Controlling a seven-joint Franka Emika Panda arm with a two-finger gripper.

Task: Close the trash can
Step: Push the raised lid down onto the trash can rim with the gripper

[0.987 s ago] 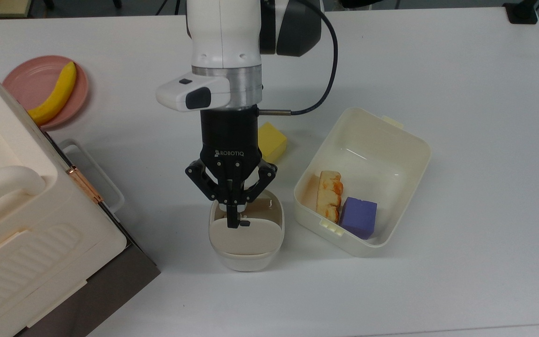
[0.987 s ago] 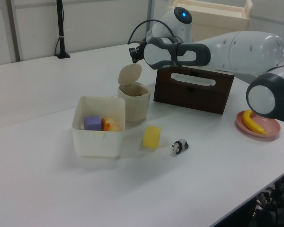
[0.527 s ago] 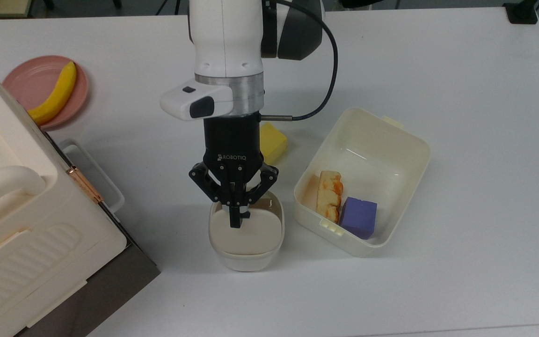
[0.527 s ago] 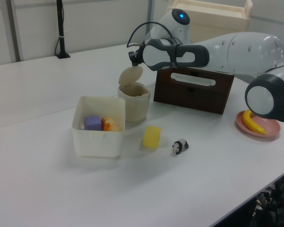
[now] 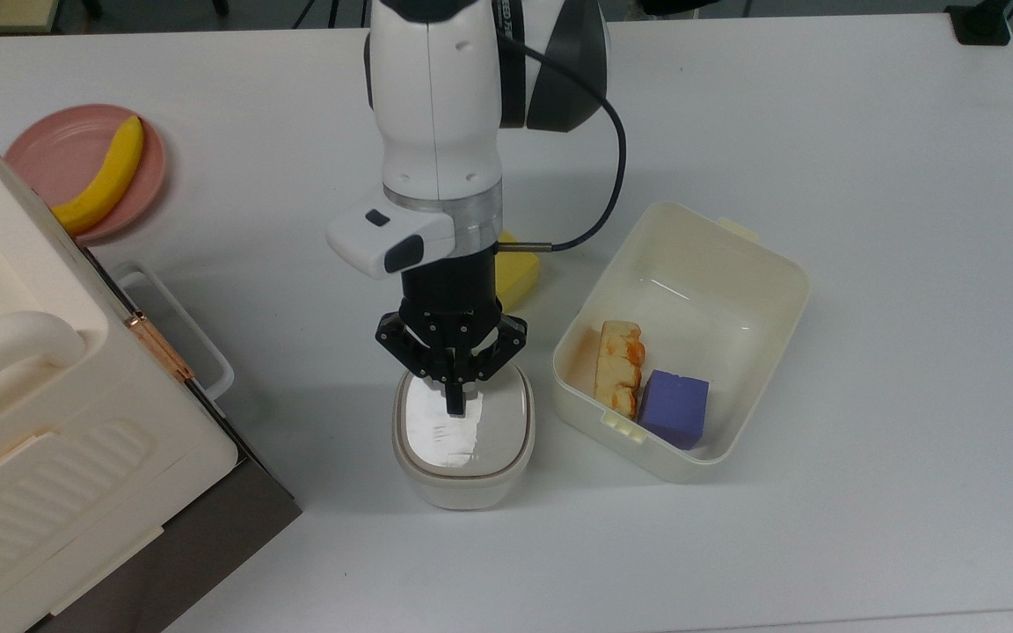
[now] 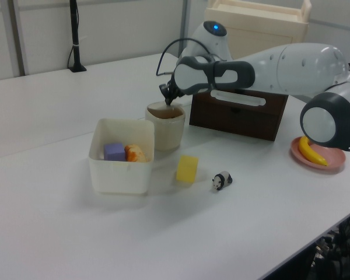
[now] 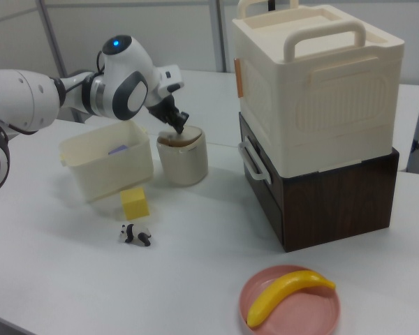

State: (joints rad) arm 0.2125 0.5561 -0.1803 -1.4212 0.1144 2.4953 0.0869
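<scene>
Bin (image 5: 462,440) stands on the white table (image 5: 823,132), near the middle of the top view, with its lid (image 5: 461,425) still tilted partly open above the rim. We find the gripper (image 5: 454,404) directly over the lid's far edge, fingers drawn together into one narrow tip that rests on the lid and holds nothing. In the left view the tip (image 6: 166,102) meets the bin's (image 6: 165,127) top at its rear rim; in the right view it (image 7: 179,128) presses at the bin's (image 7: 183,159) upper edge.

On the top view's right, the tub (image 5: 779,290) sits just beside the bin, with a narrow strip of table between their walls; it holds a purple block (image 5: 674,408) and an orange-and-cream piece (image 5: 619,365). A yellow block (image 5: 520,268) lies behind the bin, partly under the arm. On the top view's left, the big box (image 5: 40,422) on its brown base takes up that side, and a wider strip of bare table separates it from the bin. A pink plate (image 5: 58,149) with a banana (image 5: 106,176) lies beyond the box. We note open table in front of the bin and across the far right. A small panda figure (image 6: 221,181) lies near the yellow block in the left view.
</scene>
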